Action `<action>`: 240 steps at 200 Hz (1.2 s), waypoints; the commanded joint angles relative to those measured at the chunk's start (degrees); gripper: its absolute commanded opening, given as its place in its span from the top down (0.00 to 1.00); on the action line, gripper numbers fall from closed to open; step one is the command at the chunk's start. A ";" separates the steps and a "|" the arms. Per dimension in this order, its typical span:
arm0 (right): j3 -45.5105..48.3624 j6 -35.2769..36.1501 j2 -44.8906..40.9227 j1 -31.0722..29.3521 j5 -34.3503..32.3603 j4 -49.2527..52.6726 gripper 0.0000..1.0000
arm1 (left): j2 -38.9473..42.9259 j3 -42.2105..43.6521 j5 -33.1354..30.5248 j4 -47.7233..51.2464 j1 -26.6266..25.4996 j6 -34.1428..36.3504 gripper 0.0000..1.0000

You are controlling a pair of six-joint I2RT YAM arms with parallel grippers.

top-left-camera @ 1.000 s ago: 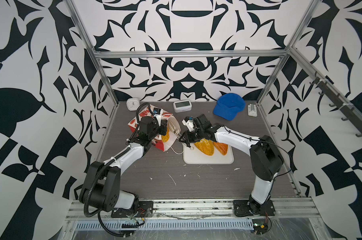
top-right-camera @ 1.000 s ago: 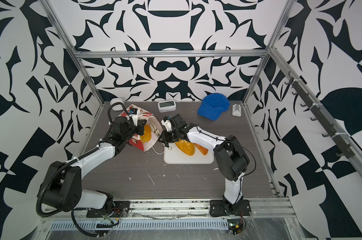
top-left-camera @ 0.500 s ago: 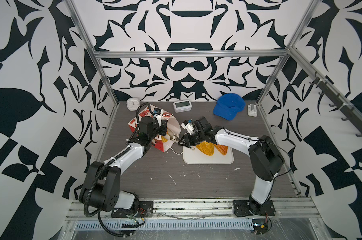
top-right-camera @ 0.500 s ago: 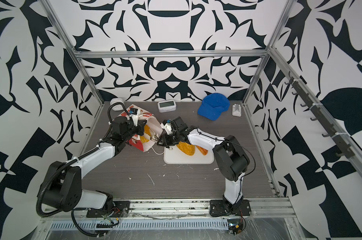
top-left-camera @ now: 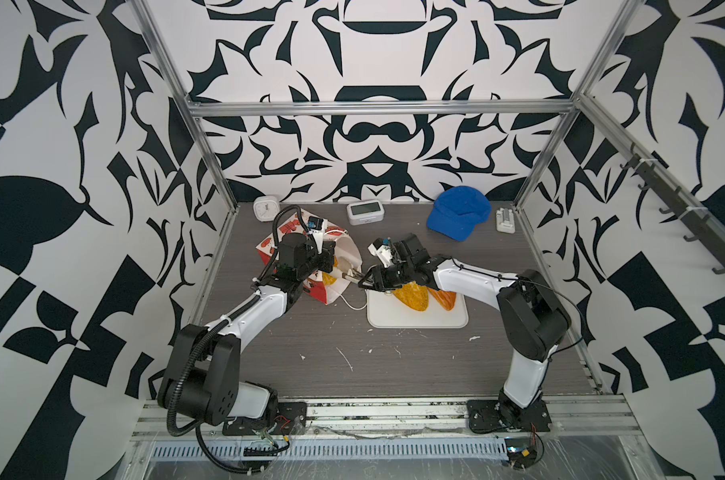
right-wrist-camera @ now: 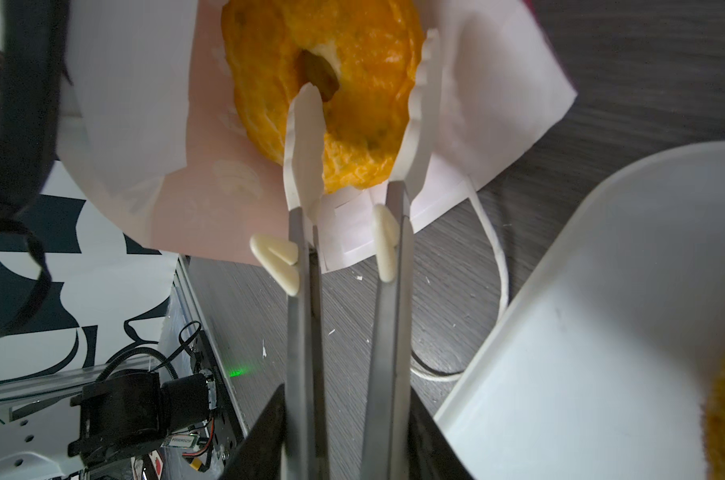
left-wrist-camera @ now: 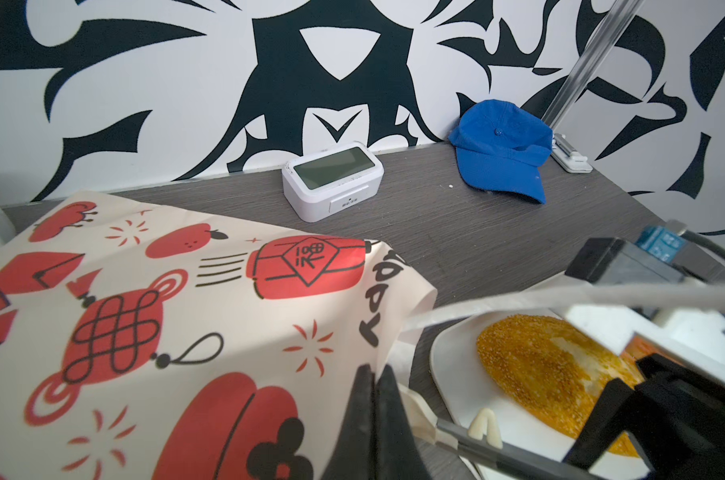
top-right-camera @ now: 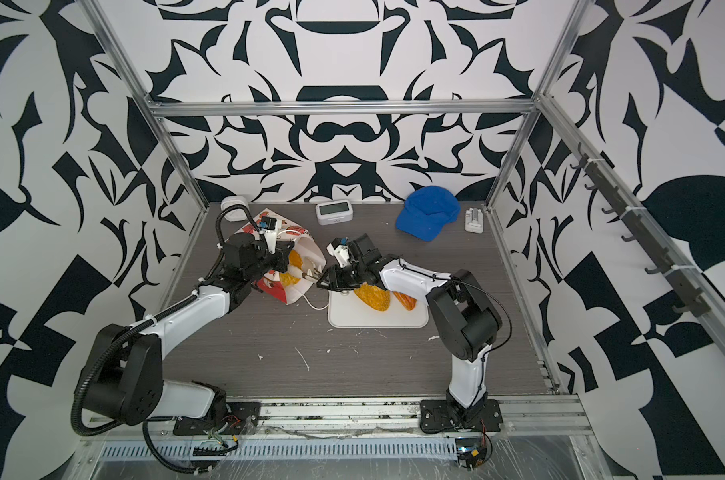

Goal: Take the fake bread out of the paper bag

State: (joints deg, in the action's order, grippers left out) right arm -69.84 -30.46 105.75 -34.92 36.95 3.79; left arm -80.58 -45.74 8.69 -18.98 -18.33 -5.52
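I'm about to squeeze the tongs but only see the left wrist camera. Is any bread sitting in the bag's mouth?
Observer: Yes, the right wrist view shows a ring bread in the paper bag, at its open mouth.
Operator: Where are the tong tips?
Observer: The tongs straddle the ring's band: one tip by its hole, one outside its rim.
Operator: What's on the tray besides the loaf?
Observer: In a top view, a darker orange wedge lies beside it on the tray.

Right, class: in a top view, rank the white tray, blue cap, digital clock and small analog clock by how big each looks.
1. White tray, though it lies nearer the camera than the rest.
2. Blue cap
3. Digital clock
4. Small analog clock, clearly the smallest.
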 commanded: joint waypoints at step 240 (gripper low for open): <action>3.74 -14.72 7.31 4.71 18.18 -28.75 0.54 | 1.91 -0.29 1.73 0.08 0.22 0.15 1.00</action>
State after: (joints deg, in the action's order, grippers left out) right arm -66.39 -44.31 113.06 -30.17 52.51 -19.09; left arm -80.09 -45.74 9.17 -18.39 -18.28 -5.52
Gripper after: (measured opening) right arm 0.457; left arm 0.041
